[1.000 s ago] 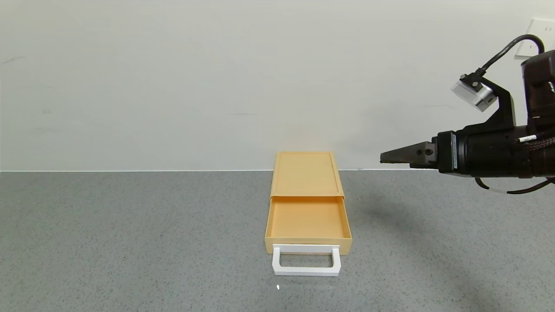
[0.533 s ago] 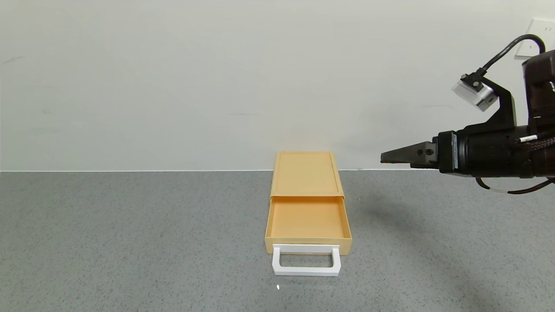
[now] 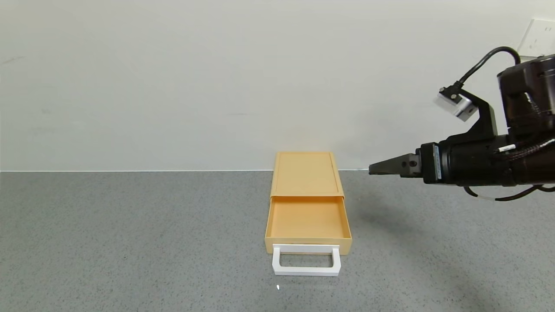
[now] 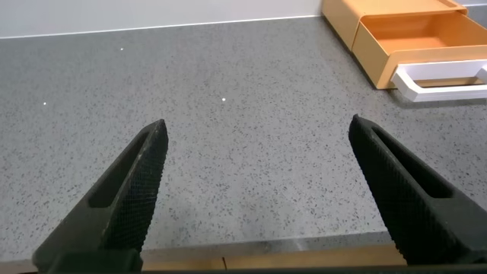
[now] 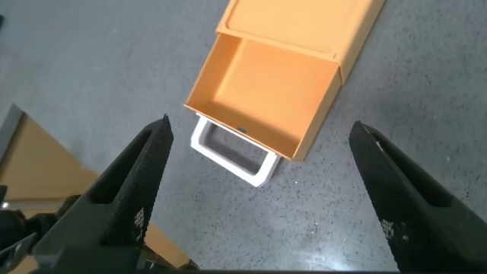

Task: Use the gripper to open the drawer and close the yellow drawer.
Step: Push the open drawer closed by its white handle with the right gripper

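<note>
Yellow drawer pulled out, my right gripper off to its right

Tan-yellow drawer (image 3: pixel 307 219) sits near the table's (image 3: pixel 130 238) back edge, tray slid out, white handle (image 3: pixel 306 261) toward me. My right gripper (image 3: pixel 377 168) hovers just off its right side, fingers spread wide. My left gripper (image 4: pixel 255 190) hangs well apart, spread too.

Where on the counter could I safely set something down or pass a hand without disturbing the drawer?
The grey counter is bare between its left edge and the drawer, which stands pulled open. Right of the drawer is bare too, but the right gripper hangs above it, fingers open. In front of the white handle only a narrow strip remains. The left gripper hovers open in front of the counter's near edge.
</note>
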Controlling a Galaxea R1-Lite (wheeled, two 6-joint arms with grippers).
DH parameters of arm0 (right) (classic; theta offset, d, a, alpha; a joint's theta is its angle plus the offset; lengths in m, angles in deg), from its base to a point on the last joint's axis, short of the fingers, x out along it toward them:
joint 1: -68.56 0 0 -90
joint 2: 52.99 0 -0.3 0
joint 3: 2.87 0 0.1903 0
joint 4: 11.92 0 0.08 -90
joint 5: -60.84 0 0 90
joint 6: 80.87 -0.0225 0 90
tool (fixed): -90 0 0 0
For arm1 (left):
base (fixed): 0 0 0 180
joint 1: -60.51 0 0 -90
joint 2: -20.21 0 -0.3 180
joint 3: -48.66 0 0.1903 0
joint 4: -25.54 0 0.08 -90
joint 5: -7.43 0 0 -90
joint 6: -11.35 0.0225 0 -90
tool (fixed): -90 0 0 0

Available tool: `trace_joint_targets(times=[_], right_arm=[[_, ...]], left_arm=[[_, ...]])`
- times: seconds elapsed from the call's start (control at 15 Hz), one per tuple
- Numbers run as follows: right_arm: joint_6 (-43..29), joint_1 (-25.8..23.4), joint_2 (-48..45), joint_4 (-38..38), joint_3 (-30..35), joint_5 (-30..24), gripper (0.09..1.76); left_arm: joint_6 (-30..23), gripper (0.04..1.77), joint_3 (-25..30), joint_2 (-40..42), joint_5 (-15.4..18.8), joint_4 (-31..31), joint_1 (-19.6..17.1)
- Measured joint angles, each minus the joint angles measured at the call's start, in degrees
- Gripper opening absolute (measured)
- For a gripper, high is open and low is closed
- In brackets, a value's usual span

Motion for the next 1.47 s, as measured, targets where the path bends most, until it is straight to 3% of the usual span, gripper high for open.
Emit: trace_joint_targets(times=[0.33,0.67,1.07,1.47], right_arm=[[-3.33,8.16,5.62,1.76,-0.59,13.31,1.71],[-10.13,15.13,12.90,13.53,-7.78,22.37,1.71],[-17.42,23.06,22.93,27.76,-21.59,29.78,1.71],[-22.67,26.93,32.06,29.77,-28.26,31.51,1.71]], left_arm=[[0.00,1.72,0.00,0.00,-0.02,0.00,0.00],[0.02,1.72,0.00,0.00,0.00,0.00,0.00],[0.02,1.72,0.00,0.00,-0.02,0.00,0.00],[0.02,1.72,0.00,0.00,-0.02,0.00,0.00]])
